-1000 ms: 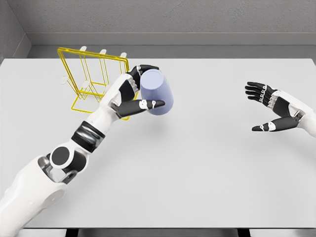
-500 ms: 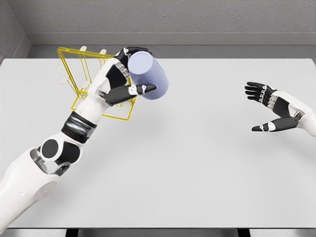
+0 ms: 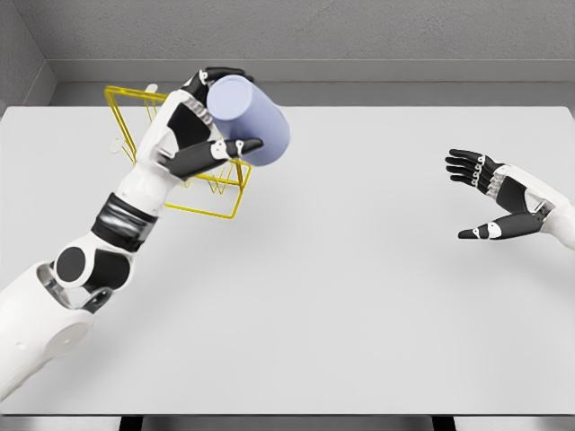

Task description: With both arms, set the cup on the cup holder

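A lavender cup (image 3: pixel 252 121) is held in the air, tilted on its side, by my left hand (image 3: pixel 216 117), whose fingers and thumb are shut around it. It hangs over the right side of the yellow wire cup holder (image 3: pixel 135 121) at the table's far left. My arm hides much of the holder's middle. My right hand (image 3: pixel 481 197) hovers open over the table's right side, palm turned toward the centre, holding nothing.
The grey table (image 3: pixel 341 296) stretches from the holder to the right hand. A grey wall (image 3: pixel 359 36) runs behind the table's far edge.
My left hand has carried the cup up and to the left, from beside the holder to above its right side. The right hand has not moved.
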